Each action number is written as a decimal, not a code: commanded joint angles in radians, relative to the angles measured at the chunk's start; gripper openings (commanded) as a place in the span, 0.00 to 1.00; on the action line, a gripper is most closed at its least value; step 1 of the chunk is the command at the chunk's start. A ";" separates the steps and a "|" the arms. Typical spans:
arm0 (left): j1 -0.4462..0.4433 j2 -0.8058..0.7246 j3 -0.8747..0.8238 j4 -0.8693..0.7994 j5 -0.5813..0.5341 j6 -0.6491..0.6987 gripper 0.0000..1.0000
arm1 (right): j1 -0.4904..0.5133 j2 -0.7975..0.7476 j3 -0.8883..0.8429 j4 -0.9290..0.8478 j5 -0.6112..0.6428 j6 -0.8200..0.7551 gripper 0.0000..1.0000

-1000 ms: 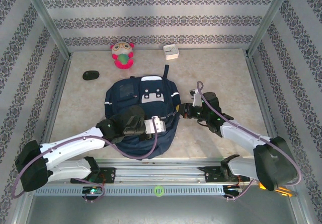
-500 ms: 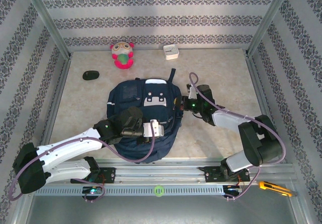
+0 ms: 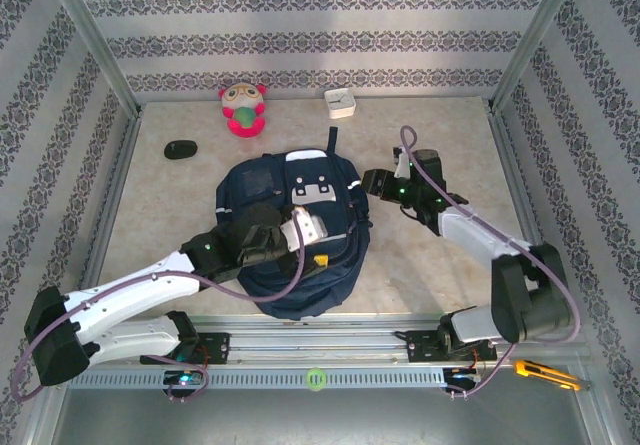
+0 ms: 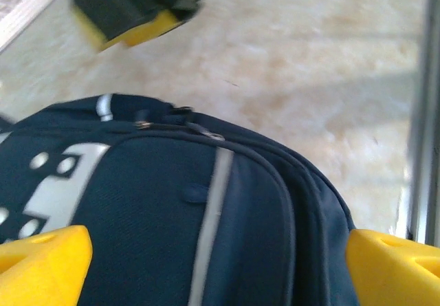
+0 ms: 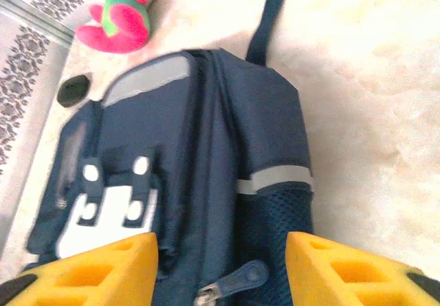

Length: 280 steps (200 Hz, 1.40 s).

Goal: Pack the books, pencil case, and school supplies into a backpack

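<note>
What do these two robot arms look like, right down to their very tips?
Both the left arm and right arm have white shells with bulky black joints, and a thin purple cable loops loosely along each. The left end effector and right end effector each end in two chunky yellow fingers with hollowed pockets. A small green light glows at the right wrist.

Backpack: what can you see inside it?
Nothing of its inside shows. The backpack looks zipped shut in both wrist views, so its navy fabric hides whatever it holds.
</note>
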 commanded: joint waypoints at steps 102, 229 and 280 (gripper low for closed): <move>0.334 -0.010 -0.168 -0.211 -0.113 -1.057 0.69 | 0.251 0.003 -0.017 -0.386 -0.018 0.170 0.49; 0.344 0.312 0.166 -0.141 -0.162 -0.688 0.76 | 0.194 -0.172 -0.140 -0.287 0.023 0.284 0.50; 0.335 0.057 0.031 -0.004 0.027 -0.118 0.72 | 0.064 -0.399 -0.109 -0.463 0.069 -0.007 0.54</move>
